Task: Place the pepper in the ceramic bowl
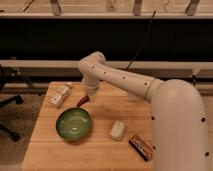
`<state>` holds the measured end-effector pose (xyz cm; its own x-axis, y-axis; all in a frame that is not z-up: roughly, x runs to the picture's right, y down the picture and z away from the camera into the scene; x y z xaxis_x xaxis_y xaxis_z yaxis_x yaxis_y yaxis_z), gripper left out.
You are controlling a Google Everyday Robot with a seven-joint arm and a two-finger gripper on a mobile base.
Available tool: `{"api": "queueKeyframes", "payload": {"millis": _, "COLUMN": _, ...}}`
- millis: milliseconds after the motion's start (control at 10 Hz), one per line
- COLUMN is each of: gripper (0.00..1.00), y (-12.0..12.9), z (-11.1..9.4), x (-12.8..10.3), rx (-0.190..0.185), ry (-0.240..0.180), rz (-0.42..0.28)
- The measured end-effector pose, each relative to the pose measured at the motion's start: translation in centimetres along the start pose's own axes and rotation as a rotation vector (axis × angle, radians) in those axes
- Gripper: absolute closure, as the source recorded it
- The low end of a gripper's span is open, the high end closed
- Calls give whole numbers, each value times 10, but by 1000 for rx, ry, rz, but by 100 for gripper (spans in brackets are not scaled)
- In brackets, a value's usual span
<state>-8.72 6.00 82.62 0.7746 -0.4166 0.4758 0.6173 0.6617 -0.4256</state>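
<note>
The pepper (pixel 82 102), small, slender and dark red, hangs from my gripper (pixel 89 97), which is shut on it well above the wooden table. The gripper is at the end of the white arm that reaches in from the right. The green ceramic bowl (pixel 74 124) sits on the table's front left, empty. The pepper is just beyond the bowl's far rim, slightly to its right, and outside the bowl.
A clear crumpled plastic item (pixel 59 95) lies at the table's back left. A small white packet (pixel 117 130) lies right of the bowl. A dark bar with an orange edge (pixel 141 147) lies at the front right. A chair base (pixel 9 100) stands left of the wooden table (pixel 110 107).
</note>
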Motion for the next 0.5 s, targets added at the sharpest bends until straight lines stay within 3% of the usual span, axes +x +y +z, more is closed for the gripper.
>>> {"api": "queueKeyframes", "payload": {"millis": 100, "gripper": 98, "y": 0, "z": 0, "x": -6, "rx": 0, "ry": 18, "rz": -22}}
{"api": "queueKeyframes", "payload": {"millis": 500, "gripper": 98, "y": 2, "z": 6, "x": -35, "rx": -5, "ry": 4, "rz": -101}}
